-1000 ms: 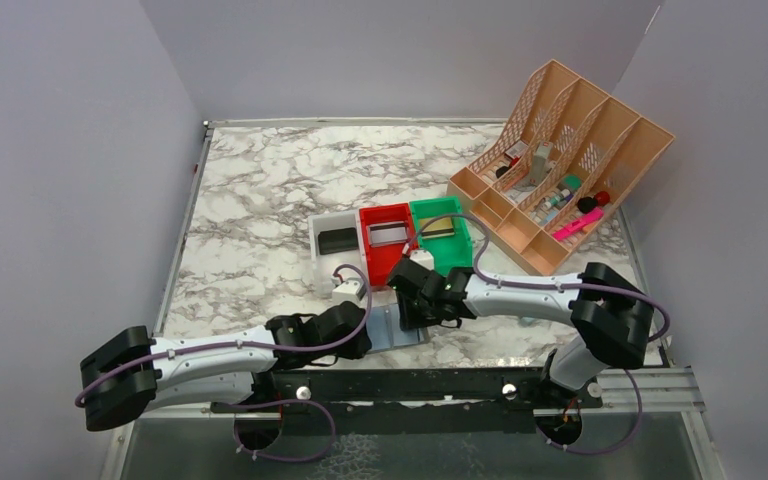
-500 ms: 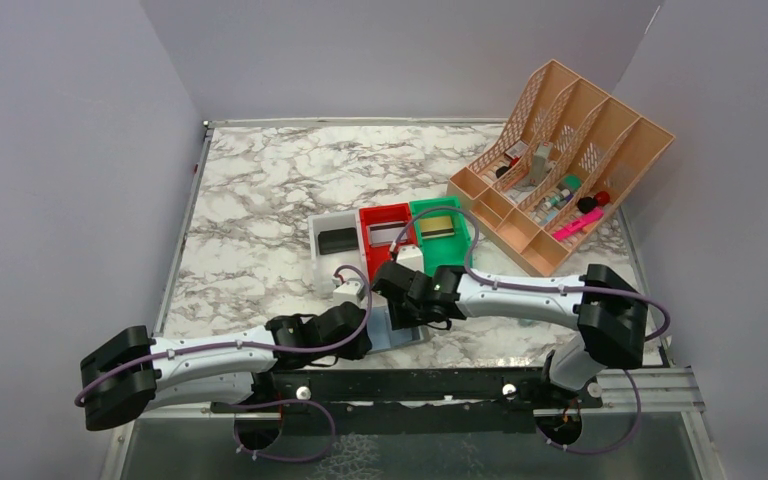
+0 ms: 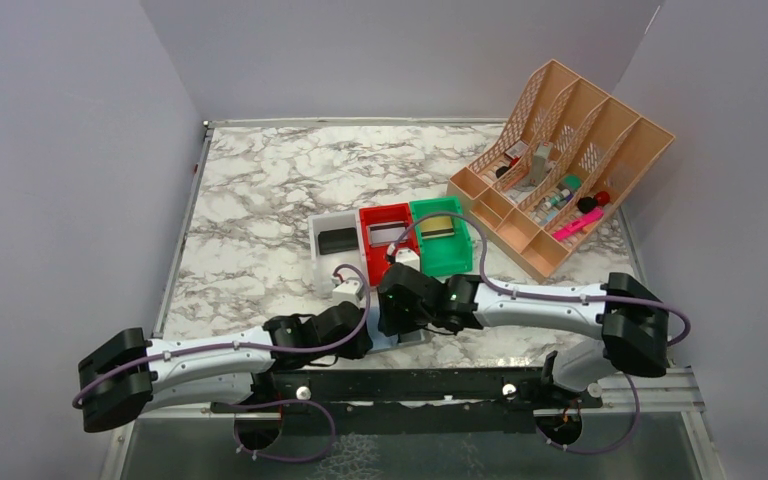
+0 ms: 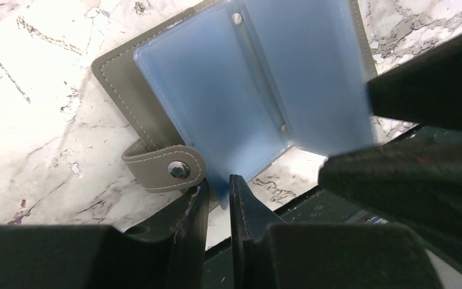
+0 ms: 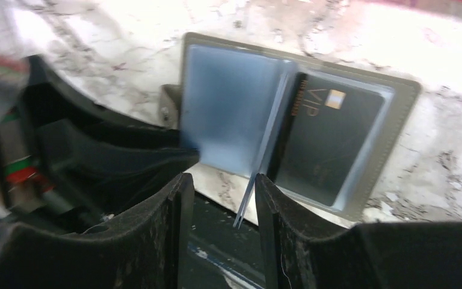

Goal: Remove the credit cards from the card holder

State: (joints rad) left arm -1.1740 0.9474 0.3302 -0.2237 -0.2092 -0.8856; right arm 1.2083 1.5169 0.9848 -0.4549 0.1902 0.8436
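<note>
Open card holder (image 4: 216, 90) flat at near edge of marble table (image 3: 260, 190), pale blue sleeves upward. Black credit card (image 5: 331, 144) marked VIP seated in right-hand sleeve. Near corner of left sleeve apparently pinched in clenched left gripper (image 4: 218, 201). Jaws of right gripper (image 5: 221, 189) released, astride a raised sleeve edge. Just beyond, white bin (image 3: 322, 268), red bin (image 3: 375, 262), green bin (image 3: 445, 258) in a row, left to right.

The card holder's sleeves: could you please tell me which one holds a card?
The right-hand sleeve in the right wrist view: a black VIP card shows through it, while the others look pale blue.
</note>
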